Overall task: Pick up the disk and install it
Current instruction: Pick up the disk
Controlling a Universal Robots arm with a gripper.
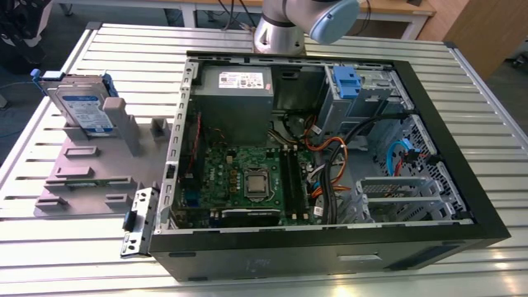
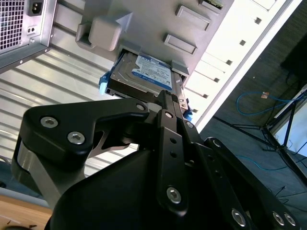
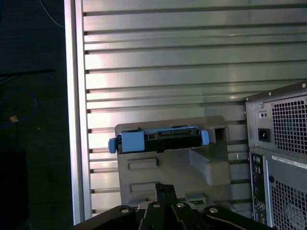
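Tool point(image 3: 160, 187) narrowed, empty, apart from disk point(image 3: 158, 139) standing in grey holder point(image 3: 168, 167), lower edge hidden.

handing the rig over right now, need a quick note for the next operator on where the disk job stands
Gripper: apart from the disk, which lies ahead of it in both wrist views.
Disk: stands on edge in the grey holder on the table, to the exterior view's left of the open computer case.
Drive bay: inside the case, with the blue latch on it.
Done: nothing that shows.
Left: the disk is not picked up and not in the case.
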